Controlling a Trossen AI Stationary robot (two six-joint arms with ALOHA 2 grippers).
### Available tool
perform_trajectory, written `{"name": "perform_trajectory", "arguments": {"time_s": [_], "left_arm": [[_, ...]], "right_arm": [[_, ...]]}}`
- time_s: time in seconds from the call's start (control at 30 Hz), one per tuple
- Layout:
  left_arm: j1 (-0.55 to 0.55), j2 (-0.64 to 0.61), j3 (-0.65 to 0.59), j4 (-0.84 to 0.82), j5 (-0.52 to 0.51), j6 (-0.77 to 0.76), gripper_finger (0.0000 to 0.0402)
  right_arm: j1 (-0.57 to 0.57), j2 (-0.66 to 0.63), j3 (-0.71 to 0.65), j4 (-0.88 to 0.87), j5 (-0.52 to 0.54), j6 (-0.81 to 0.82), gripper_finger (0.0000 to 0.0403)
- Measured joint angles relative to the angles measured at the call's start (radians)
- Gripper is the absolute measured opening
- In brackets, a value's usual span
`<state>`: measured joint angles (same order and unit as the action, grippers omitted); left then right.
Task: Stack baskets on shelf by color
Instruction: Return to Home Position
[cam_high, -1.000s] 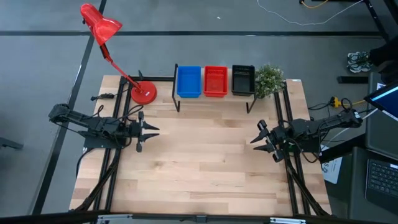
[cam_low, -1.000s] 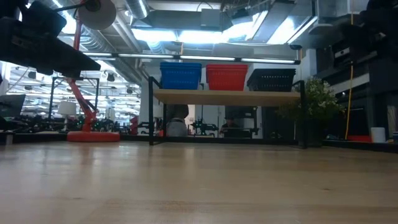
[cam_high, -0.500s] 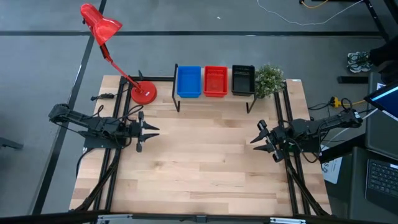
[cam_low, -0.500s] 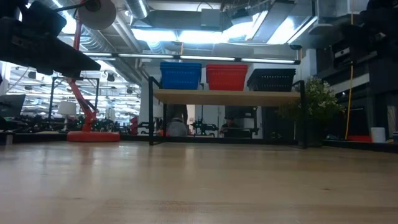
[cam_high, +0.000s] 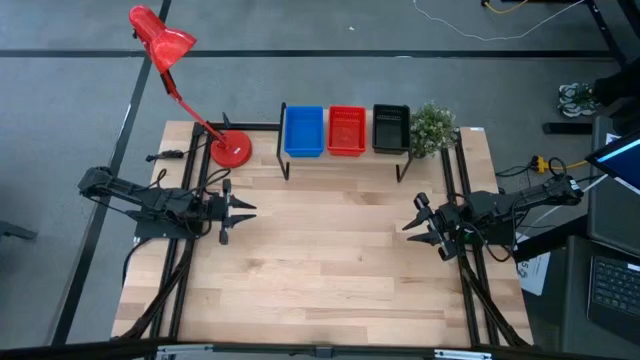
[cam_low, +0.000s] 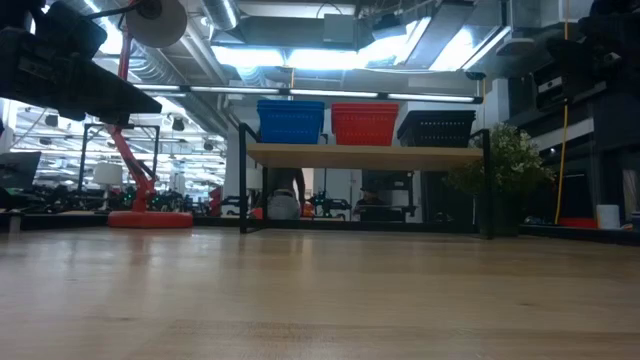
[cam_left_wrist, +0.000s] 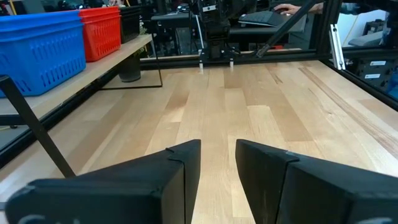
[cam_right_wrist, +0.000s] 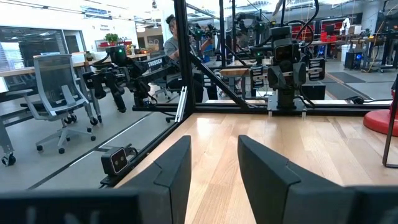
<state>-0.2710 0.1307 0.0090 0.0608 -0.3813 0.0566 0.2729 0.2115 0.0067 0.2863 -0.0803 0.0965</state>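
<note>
The left gripper (cam_left_wrist: 217, 148) has its two dark fingers (cam_left_wrist: 177, 171) a narrow gap apart with nothing between them. It hangs over the left side of the light wooden tabletop (cam_high: 320, 280) and points right. The right gripper (cam_right_wrist: 214, 149) has its fingers narrowly parted and empty too. It sits over the right side, pointing left, well apart from the other.

At the far edge stands the low shelf (cam_low: 365, 156), with a wood plank top and thin black metal legs. On it, side by side, are the blue perforated plastic baskets (cam_high: 303, 131) at left, the red baskets (cam_high: 346, 131) in the middle and the black baskets (cam_high: 390, 128) at right. How many nest in each colour I cannot tell.

A red desk lamp (cam_high: 231, 150) stands just left of the shelf, and a small green potted plant (cam_high: 432, 127) just right of it.
</note>
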Motion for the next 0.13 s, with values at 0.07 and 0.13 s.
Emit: {"name": "perform_trajectory", "arguments": {"time_s": [0.07,0.13], "left_arm": [[0.000,0.000,0.000,0.000,0.000,0.000,0.0094],[0.000,0.000,0.000,0.000,0.000,0.000,0.0094]], "right_arm": [[0.000,0.000,0.000,0.000,0.000,0.000,0.0131],[0.000,0.000,0.000,0.000,0.000,0.000,0.0131]]}}
